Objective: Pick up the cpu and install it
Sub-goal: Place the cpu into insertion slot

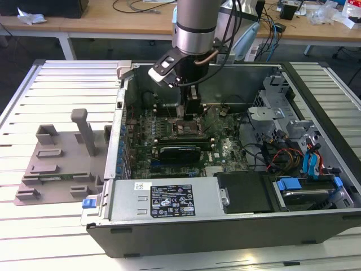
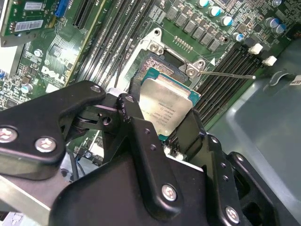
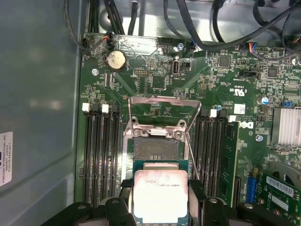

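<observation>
First wrist view: the black claw [image 3: 161, 209] is clamped on the small square silvery-topped cpu [image 3: 161, 190], one finger on each side. It holds the cpu over the near edge of the dark square open socket [image 3: 155, 148], seemingly not yet seated. Left of the socket run long black memory slots [image 3: 101, 155]; right of it stands a thin wire lever [image 3: 191, 153]. Lowered off-centre or tilted, the cpu could bend the socket contacts. Drifting right, it may snag the lever.
</observation>
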Tool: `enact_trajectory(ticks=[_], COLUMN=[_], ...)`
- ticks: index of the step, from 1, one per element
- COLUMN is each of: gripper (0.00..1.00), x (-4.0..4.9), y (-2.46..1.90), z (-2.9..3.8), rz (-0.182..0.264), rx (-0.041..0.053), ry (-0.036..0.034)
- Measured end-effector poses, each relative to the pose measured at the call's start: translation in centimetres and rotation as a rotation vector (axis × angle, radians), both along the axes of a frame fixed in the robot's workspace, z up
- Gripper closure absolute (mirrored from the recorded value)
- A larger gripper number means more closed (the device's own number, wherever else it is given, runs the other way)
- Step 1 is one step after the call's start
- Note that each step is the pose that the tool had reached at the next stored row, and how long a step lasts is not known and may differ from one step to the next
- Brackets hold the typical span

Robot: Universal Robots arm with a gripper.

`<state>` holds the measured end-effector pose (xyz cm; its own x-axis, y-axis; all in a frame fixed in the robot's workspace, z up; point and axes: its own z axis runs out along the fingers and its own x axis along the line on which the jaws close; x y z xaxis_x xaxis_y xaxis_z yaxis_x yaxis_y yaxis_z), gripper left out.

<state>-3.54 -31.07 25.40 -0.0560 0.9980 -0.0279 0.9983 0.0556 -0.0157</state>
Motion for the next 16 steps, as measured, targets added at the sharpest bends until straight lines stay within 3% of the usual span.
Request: enact_trajectory(ticks=[16], gripper=[0.45], x=[0.00], y=[0.03], z=[-1.55], rz=[0.000], rx=[0.0000], ry=[0.0000])
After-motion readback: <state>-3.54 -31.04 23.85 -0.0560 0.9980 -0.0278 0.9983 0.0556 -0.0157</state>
